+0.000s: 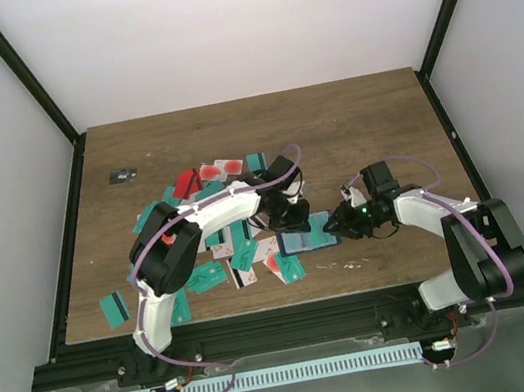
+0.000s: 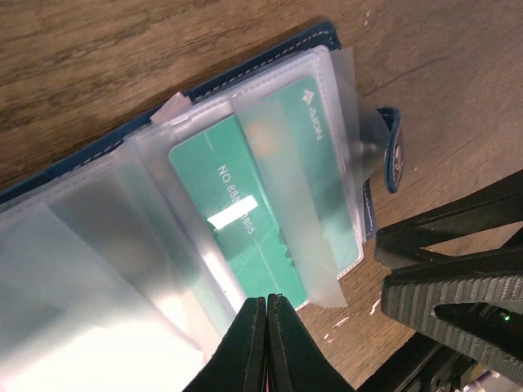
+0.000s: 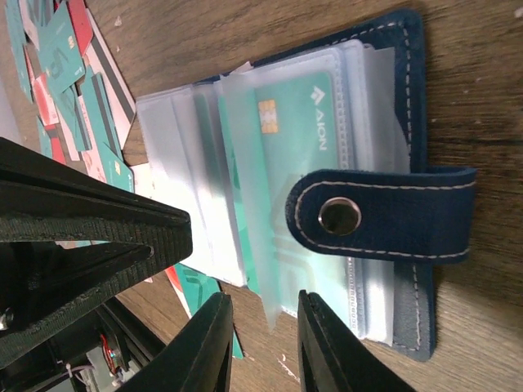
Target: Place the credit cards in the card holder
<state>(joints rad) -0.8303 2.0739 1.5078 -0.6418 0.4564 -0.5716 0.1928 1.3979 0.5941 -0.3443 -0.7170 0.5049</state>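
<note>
**Two arms tend the opened dark navy folding card holder (image 1: 307, 240) near the middle of the brown wooden bench (image 1: 361, 123).**

The holder lies open just right of the scattered teal, red and white credit cards (image 1: 223, 264) in the overhead frame. Its clear plastic sleeves (image 2: 98, 237) are fanned out, and one teal card (image 3: 298, 122) sits inside a sleeve. At the bottom centre of its own view, the left gripper (image 2: 266, 304) has its fingers pressed together against the sleeves' lower edge, seemingly to pin or part the stack. Whether a sleeve is nipped between them cannot be told. The right gripper (image 3: 263, 298) has its fingers apart, straddling one sleeve's free edge, probably so it can pinch the sleeve and hold a pocket open. The navy clasp tab with its metal snap (image 3: 384, 216) stands up beside the sleeves and may obstruct loading.
</note>
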